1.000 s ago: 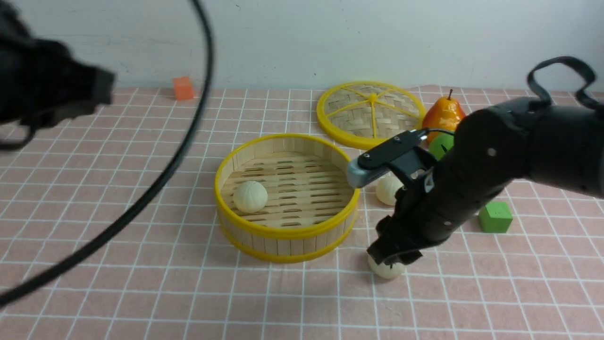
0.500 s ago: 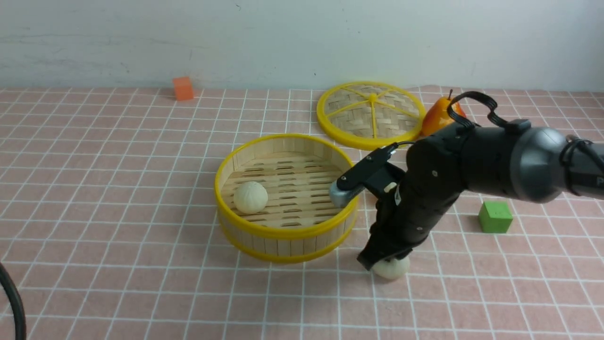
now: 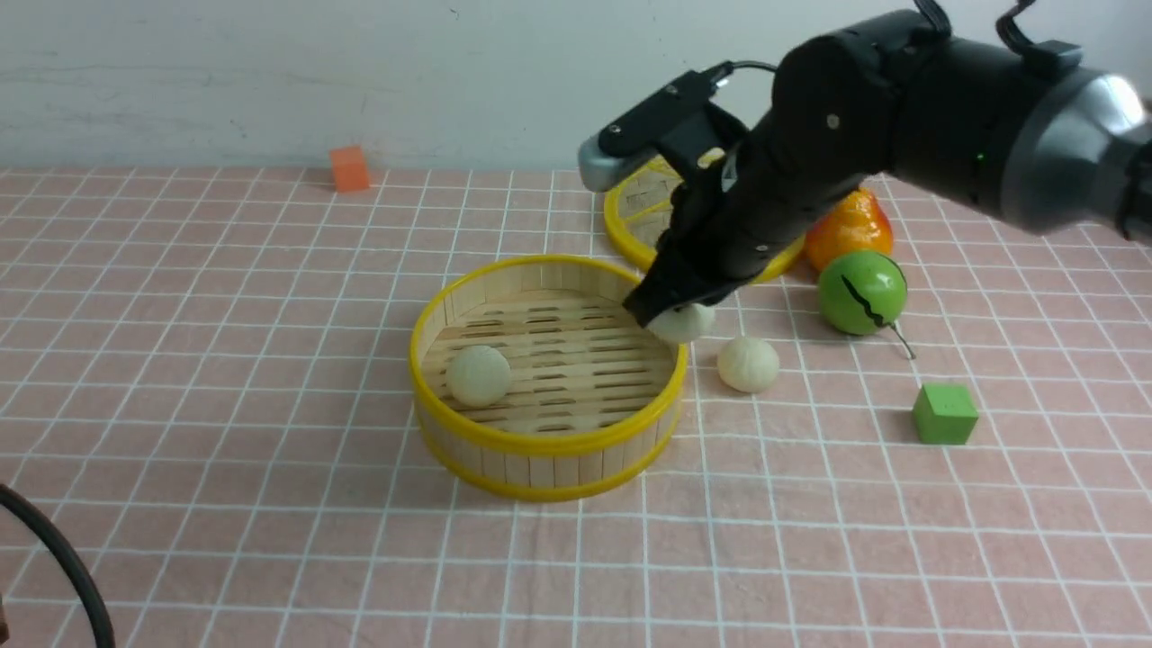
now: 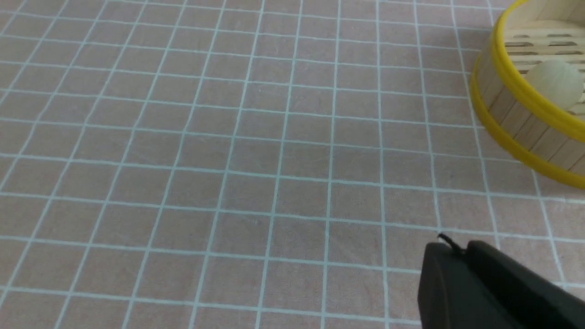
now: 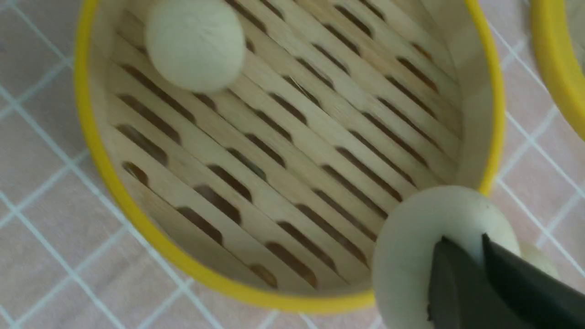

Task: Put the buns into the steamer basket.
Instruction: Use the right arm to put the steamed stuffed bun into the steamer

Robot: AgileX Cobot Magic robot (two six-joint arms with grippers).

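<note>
The steamer basket (image 3: pixel 540 445) stands mid-table with one bun (image 3: pixel 479 374) on its slat floor. My right gripper (image 3: pixel 668 315) is shut on a second bun (image 3: pixel 686 324) and holds it in the air over the basket's far right rim. In the right wrist view the dark fingers pinch that bun (image 5: pixel 411 242) just outside the yellow rim (image 5: pixel 91 137), with the resting bun (image 5: pixel 194 43) across the floor. A third bun (image 3: pixel 748 364) lies on the cloth to the right of the basket. My left gripper (image 4: pixel 457 249) is shut and empty over bare cloth, left of the basket (image 4: pixel 507 91).
The woven lid (image 3: pixel 643 202) lies behind the basket, partly hidden by my right arm. An orange pear (image 3: pixel 850 229) and a green ball (image 3: pixel 862 291) sit right of it. A green cube (image 3: pixel 944 413) is further forward, an orange cube (image 3: pixel 349 167) at the back.
My right gripper closed on the bun lying in front, lifted it and carried it back and up to the basket's rim. The left arm drew back out of the front view.
</note>
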